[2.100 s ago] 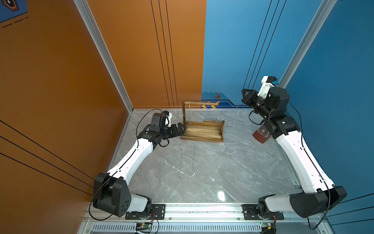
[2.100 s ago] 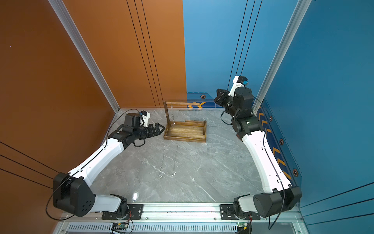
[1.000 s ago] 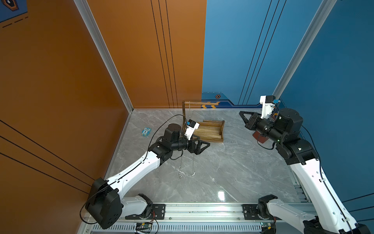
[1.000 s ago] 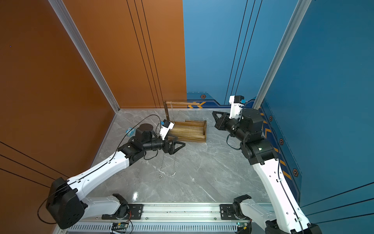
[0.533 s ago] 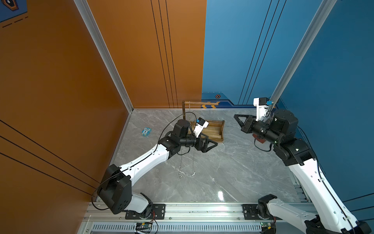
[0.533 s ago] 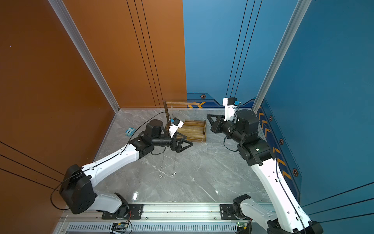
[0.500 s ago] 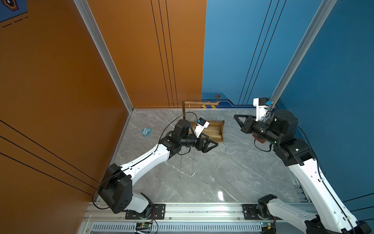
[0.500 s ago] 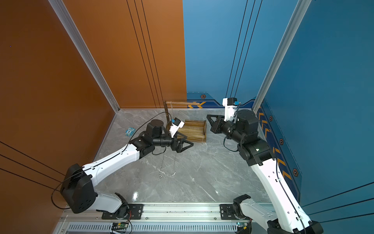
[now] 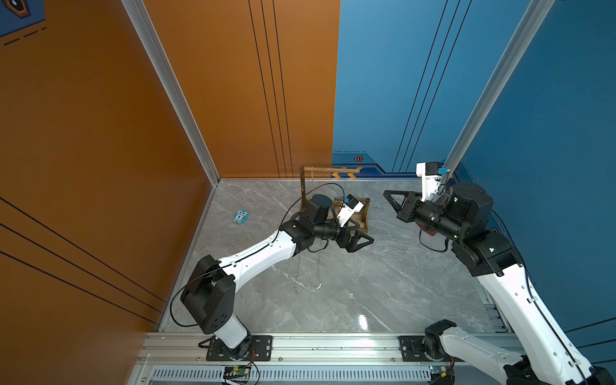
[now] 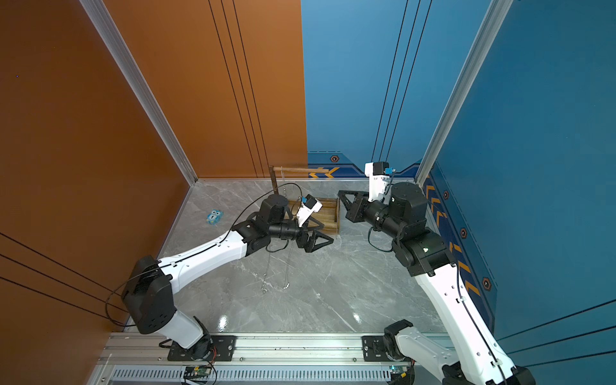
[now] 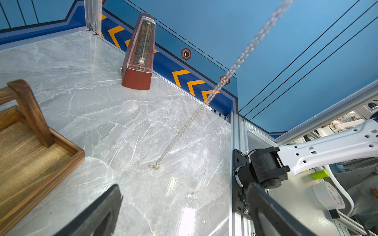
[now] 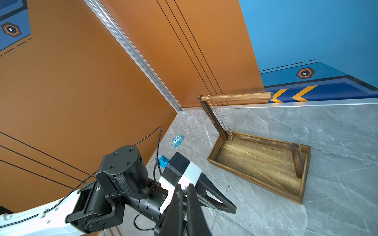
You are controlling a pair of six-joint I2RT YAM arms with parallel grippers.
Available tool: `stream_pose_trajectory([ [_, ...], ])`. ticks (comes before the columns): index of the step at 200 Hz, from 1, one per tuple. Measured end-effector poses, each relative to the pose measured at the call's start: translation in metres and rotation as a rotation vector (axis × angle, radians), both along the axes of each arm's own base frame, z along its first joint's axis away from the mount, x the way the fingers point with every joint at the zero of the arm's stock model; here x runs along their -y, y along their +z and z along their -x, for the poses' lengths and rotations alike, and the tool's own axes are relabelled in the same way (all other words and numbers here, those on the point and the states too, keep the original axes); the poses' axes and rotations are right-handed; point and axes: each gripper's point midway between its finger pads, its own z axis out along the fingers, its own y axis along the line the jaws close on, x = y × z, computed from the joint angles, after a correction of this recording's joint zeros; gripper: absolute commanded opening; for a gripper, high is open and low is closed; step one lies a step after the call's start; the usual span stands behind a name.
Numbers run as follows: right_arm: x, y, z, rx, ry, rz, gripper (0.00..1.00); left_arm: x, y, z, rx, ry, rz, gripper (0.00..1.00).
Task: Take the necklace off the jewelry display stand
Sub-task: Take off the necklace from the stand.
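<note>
The brown jewelry display stand [image 9: 365, 216] [image 10: 328, 213] [image 12: 302, 173] sits at the back of the marble floor. A silver necklace [image 12: 218, 114] [image 9: 312, 181] hangs over its top rod beside the post, reaching the tray. My right gripper [image 9: 388, 195] [image 10: 341, 193] [image 12: 184, 187] is shut on a second necklace chain [image 11: 184, 126] [image 12: 206, 202]. That chain drops straight to the floor. My left gripper [image 9: 361, 238] [image 10: 325, 235] [image 11: 184, 187] is wide open and empty, just below the right jaws, with the chain hanging ahead of its fingers.
Thin chain strands [image 9: 318, 266] [image 10: 288, 266] show on the floor in front of the left arm. A dark red metronome [image 11: 139, 61] stands by the right wall. A small blue owl toy [image 9: 240, 216] [image 12: 177, 141] lies near the left wall.
The left arm has swung from left of the stand to in front of the tray, gripper open. The right gripper has come down and leftward toward it. The floor strands have not moved.
</note>
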Motion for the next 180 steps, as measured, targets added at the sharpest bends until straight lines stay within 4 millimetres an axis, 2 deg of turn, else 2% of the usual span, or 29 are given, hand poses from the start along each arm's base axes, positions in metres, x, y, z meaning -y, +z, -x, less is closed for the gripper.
stream_pose_trajectory([
  [49, -0.002, 0.0, 0.001, 0.0, 0.006, 0.0, 0.0, 0.012, 0.005, -0.008, 0.012, -0.008, 0.009, 0.87],
  [53, -0.002, 0.0, 0.001, 0.0, 0.006, 0.0, 0.0, 0.013, 0.004, -0.008, 0.012, -0.008, 0.009, 0.83],
  [76, -0.002, 0.0, 0.001, 0.0, 0.006, 0.0, 0.0, 0.016, 0.002, -0.008, 0.006, -0.012, 0.006, 0.78],
  [142, -0.002, 0.0, 0.001, 0.0, 0.008, 0.0, 0.0, 0.024, 0.0, -0.002, 0.001, -0.032, 0.005, 0.71],
  [180, -0.002, 0.001, 0.003, -0.006, 0.011, 0.001, 0.0, 0.029, -0.008, -0.001, -0.012, -0.04, -0.007, 0.67],
])
